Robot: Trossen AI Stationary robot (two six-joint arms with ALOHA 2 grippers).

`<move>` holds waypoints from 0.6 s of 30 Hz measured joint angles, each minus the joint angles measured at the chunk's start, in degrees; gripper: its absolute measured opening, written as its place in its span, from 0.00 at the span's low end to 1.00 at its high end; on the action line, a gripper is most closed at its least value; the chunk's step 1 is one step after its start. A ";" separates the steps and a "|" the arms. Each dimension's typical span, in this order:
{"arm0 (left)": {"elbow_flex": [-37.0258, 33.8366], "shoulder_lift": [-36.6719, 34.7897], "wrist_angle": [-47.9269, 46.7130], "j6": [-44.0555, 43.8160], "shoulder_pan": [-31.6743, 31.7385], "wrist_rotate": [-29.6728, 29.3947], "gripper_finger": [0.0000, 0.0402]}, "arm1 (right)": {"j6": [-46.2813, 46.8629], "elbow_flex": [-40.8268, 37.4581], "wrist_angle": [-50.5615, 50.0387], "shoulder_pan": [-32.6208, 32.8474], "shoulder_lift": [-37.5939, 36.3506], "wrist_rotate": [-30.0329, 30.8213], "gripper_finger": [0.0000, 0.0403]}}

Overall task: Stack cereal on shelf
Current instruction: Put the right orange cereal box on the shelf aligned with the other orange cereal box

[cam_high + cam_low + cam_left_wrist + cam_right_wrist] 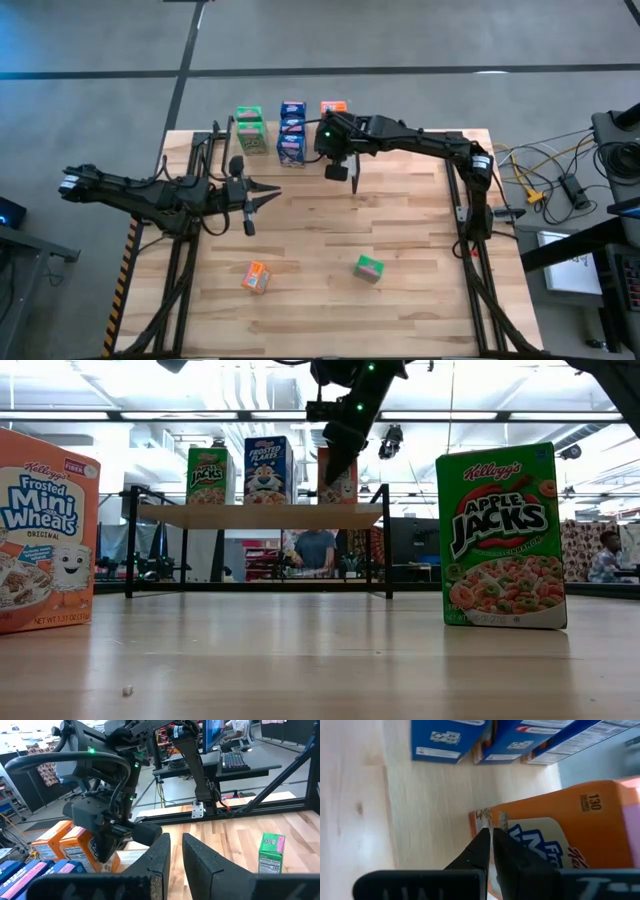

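The shelf [260,515] stands at the table's far edge. On it, from left to right, stand green cereal boxes [250,130], blue ones [292,130] and orange ones [333,107]. My right gripper [491,831] is shut. It points down at the near orange box [555,835] on the shelf, tips at the edge of its printed front. One orange box [257,277] and one green box [369,268] stand on the table near the front. My left gripper [268,196] hovers at the table's left middle, open by a narrow gap and empty. My right gripper has its shut fingertips [482,837] at the edge of the orange box's printed front [485,817], slanting down from above and from the table's near side. I cannot tell whether they touch it. The box stands upright on the shelf.
The two loose boxes show large in the low view, orange at the left [45,530] and green at the right [500,535]. The left wrist view also shows the green box [272,852]. Bare tabletop lies between the shelf and these boxes. People sit in the room beyond.
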 joint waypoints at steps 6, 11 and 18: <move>0.00 0.00 0.00 0.00 0.00 0.02 0.08 | -0.47 -0.06 1.03 -0.22 0.00 0.48 0.03; 0.00 0.00 0.02 0.00 0.00 0.02 0.08 | -0.60 -0.07 1.16 -0.30 0.00 0.48 0.03; 0.00 0.00 0.06 0.00 0.00 0.04 0.08 | -0.28 -0.09 1.69 -0.81 0.00 0.55 0.03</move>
